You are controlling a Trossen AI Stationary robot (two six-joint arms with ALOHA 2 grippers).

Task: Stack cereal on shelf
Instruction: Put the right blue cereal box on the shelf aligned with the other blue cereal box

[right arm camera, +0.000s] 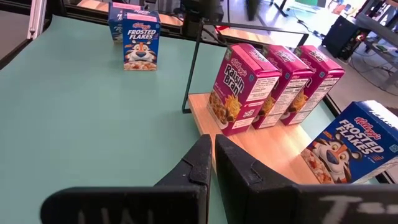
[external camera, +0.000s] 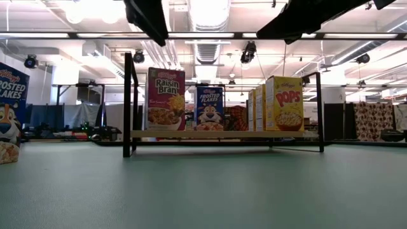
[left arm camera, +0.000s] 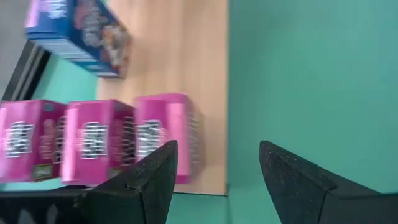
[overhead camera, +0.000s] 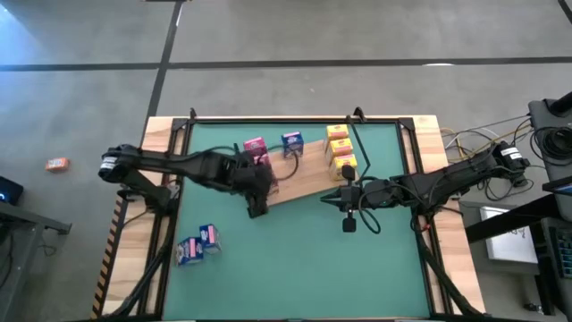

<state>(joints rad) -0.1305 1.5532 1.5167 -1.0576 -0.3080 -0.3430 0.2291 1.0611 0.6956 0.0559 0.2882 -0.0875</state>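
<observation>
The shelf (overhead camera: 304, 174) lies slanted across the upper middle of the high view, on the green mat of the desk (overhead camera: 429, 134). On it stand three pink boxes (right arm camera: 273, 84) in a row at its left end, one blue box (overhead camera: 291, 143) near the upper centre, and three yellow boxes (overhead camera: 340, 152) in a column toward the right. Two more blue boxes (overhead camera: 197, 245) sit off the shelf at the lower left of the high view, both upright; these look like what remains to be placed.

The left hand (left arm camera: 217, 180) hovers at the left end of the shelf, just beside the pink row, its two fingers partly open and holding nothing. The right hand (right arm camera: 211, 158) waits at the shelf's lower right edge with its fingers pressed together, also empty.

The cereal boxes are thin printed cardboard, so they are probably very light, stiff along the edges but easily dented on the broad faces, and the glossy print may be a little slippery. A sensible grip takes a box across its two narrow sides, around mid-height, with gentle pressure. Neither box off the shelf would likely need turning upright before it goes on the board
</observation>
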